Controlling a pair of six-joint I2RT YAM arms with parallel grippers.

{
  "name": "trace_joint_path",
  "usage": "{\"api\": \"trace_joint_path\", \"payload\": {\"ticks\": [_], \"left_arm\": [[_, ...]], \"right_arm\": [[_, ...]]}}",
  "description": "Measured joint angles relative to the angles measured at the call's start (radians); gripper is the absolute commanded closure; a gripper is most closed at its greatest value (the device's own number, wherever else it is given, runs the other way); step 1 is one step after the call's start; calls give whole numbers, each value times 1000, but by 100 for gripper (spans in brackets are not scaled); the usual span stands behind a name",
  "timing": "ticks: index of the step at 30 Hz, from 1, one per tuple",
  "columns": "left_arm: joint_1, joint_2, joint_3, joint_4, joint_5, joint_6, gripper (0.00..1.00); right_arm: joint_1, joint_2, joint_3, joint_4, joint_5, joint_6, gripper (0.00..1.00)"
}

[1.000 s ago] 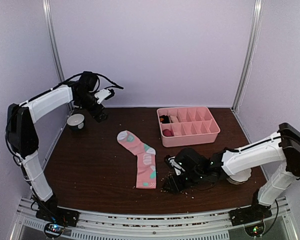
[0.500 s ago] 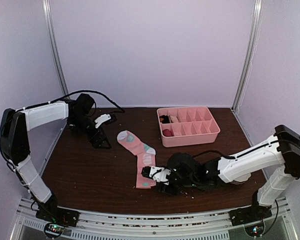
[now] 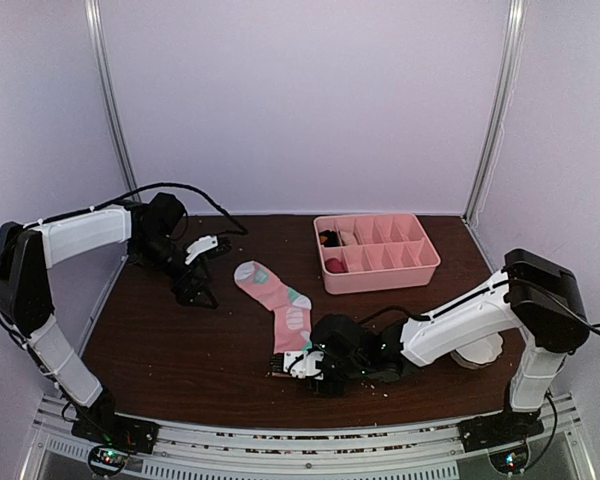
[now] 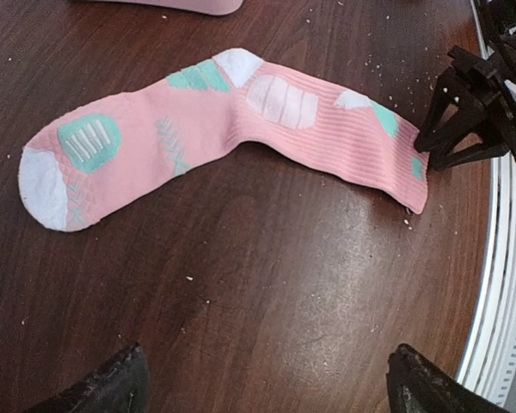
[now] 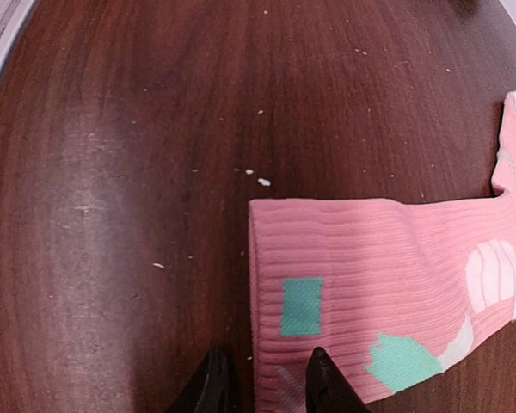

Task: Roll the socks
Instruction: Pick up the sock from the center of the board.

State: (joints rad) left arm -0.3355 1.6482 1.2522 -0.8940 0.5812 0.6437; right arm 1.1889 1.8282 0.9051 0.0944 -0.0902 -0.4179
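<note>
One pink sock (image 3: 286,312) with mint-green and white patches lies flat on the brown table, toe at the far left, cuff toward the near edge. In the right wrist view my right gripper (image 5: 262,360) stands at the cuff of the sock (image 5: 387,275). Its jaws are narrow but apart, one finger on the fabric and one on the bare wood beside the edge. It shows low at the cuff in the top view (image 3: 300,364). My left gripper (image 3: 198,287) hovers left of the toe, wide open (image 4: 265,361) over bare wood, the whole sock (image 4: 232,129) ahead of it.
A pink divided tray (image 3: 420,268) stands at the back right, with dark, beige and maroon bundles in its left compartments. A white round thing (image 3: 478,352) sits under the right arm. Crumbs dot the table. The metal rail runs along the near edge.
The right gripper slid left to the sock's cuff and its jaws narrowed. The left arm swung down from the back corner toward the sock's toe end, still open.
</note>
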Motion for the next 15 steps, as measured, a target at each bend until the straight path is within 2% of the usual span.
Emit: {"api": "trace_joint_path", "payload": {"ticks": [8, 15], "left_arm": [[0, -52, -39, -9, 29, 61, 2], [-51, -98, -85, -11, 32, 135, 2]], "right_arm": [[-36, 24, 28, -15, -51, 32, 99], [-112, 48, 90, -47, -221, 206, 100]]}}
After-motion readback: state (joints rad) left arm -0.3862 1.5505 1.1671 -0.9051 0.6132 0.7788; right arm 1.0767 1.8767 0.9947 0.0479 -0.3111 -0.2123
